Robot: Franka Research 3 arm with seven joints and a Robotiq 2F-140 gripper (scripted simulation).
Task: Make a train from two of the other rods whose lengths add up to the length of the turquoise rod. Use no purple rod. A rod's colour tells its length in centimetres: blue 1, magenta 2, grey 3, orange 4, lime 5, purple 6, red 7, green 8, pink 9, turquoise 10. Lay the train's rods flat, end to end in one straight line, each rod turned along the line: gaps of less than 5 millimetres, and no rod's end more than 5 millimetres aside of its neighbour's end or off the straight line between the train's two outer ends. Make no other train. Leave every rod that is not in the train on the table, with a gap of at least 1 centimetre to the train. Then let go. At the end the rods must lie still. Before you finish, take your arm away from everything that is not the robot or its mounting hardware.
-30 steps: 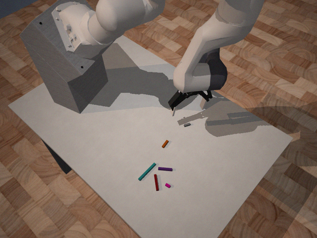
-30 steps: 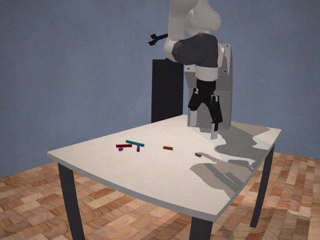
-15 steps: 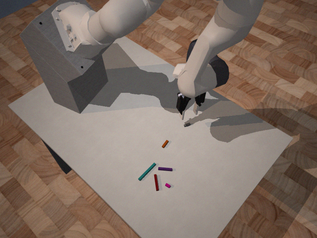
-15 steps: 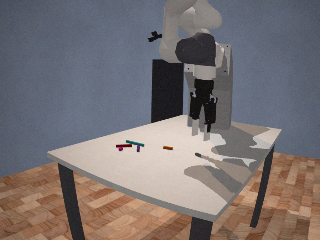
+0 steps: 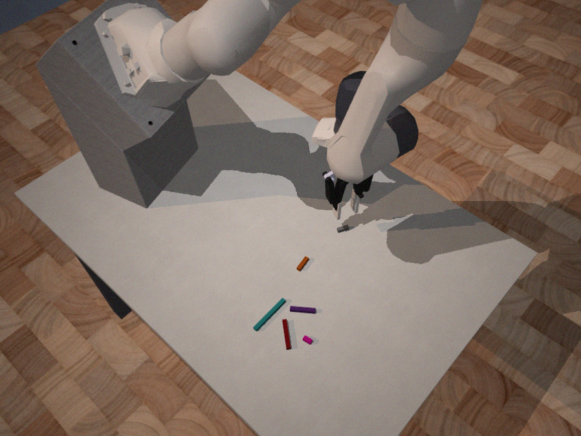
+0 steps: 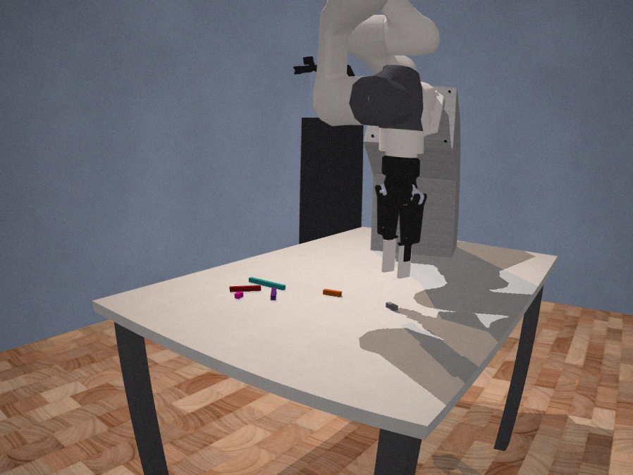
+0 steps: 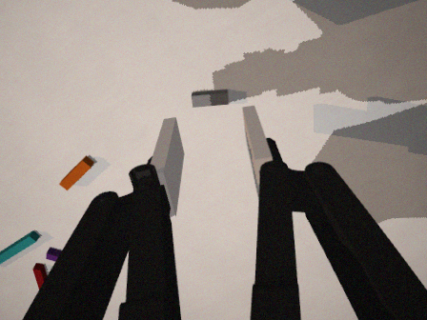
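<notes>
Gripper fingers partly apart and holding nothing, I hover above the grey rod, right of centre in the top view.

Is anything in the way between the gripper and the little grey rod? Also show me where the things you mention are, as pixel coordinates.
Nothing visible stands between the gripper (image 5: 346, 211) (image 6: 396, 273) (image 7: 213, 111) and the grey rod (image 5: 343, 229) (image 6: 391, 306) (image 7: 210, 98).

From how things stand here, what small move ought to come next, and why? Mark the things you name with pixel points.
Probably a small shift to bring the pincer (image 5: 346, 211) (image 6: 396, 274) (image 7: 212, 130) over the grey rod (image 5: 343, 228) (image 6: 391, 306) (image 7: 210, 98), then down: the pincer is open above the table, the rod lies just beyond its fingertips in the wrist view, and grey with red (image 5: 286, 334) (image 6: 244, 288) (image 7: 40, 275) matches turquoise's length.
</notes>
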